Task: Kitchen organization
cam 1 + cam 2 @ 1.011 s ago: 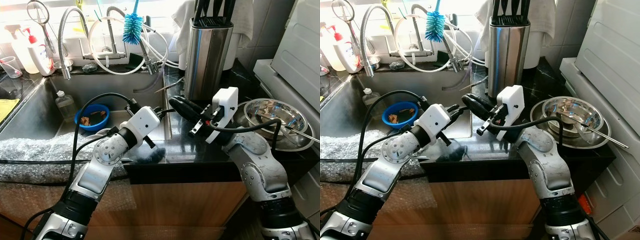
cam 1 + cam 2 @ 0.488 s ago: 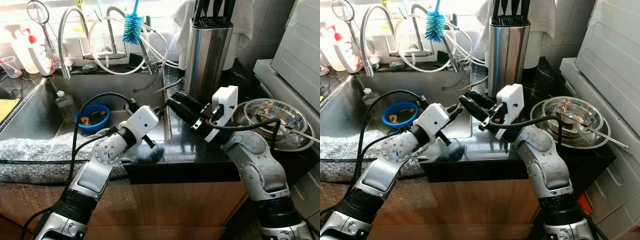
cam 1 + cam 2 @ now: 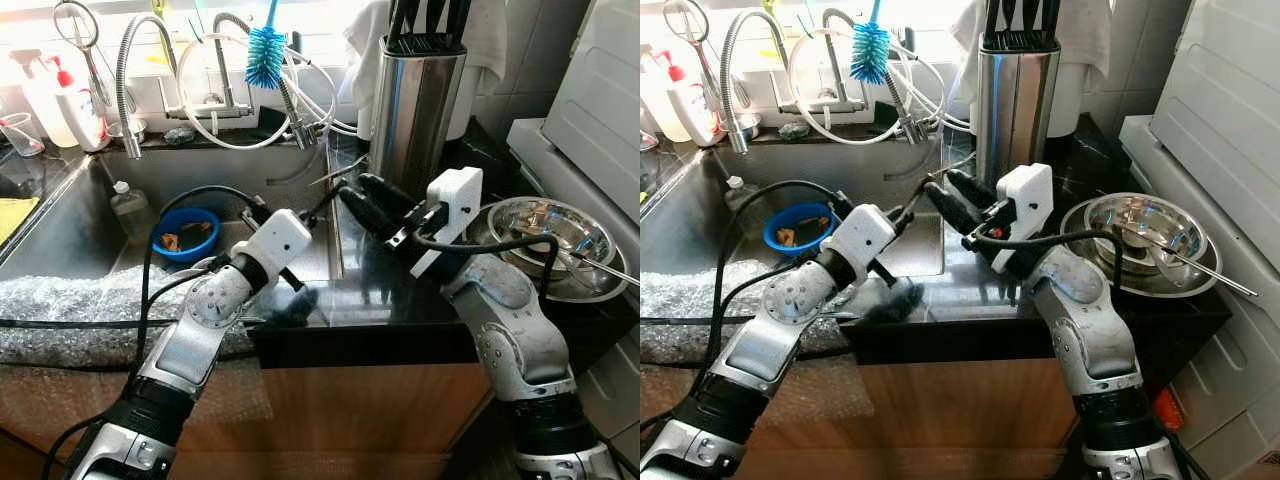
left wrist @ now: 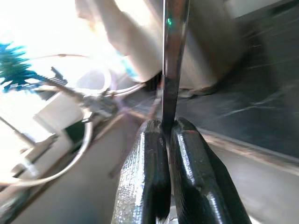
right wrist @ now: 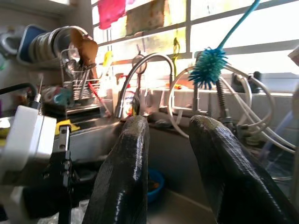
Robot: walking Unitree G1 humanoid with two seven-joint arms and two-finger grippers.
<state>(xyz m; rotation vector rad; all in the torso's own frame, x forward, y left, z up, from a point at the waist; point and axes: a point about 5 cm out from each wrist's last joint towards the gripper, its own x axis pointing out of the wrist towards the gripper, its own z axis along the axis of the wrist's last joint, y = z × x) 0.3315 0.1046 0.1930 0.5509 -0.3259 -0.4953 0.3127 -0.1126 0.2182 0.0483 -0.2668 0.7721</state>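
Both grippers have stayed nearly in place since a second ago; the right gripper hangs above the counter's left edge, just in front of the knife block, its two black fingers parted with a clear gap and nothing between them. Its wrist view looks out between the fingers toward the faucet and the blue bottle brush at the window.

At the sink's right edge the left gripper is clamped on a thin metal utensil; the wrist view shows the two fingers pressed tight against its shiny flat shaft, which runs straight out toward the knife block. Whether it is a knife or some other tool I cannot tell. Its tip lies just beside the right gripper.

Down in the sink sits a blue bowl with scraps in it, and a small clear bottle stands near the left wall. On the counter's right end rest stacked steel bowls. A soap bottle stands at the back left corner behind the sink. Bubble wrap covers the front edge of the sink.
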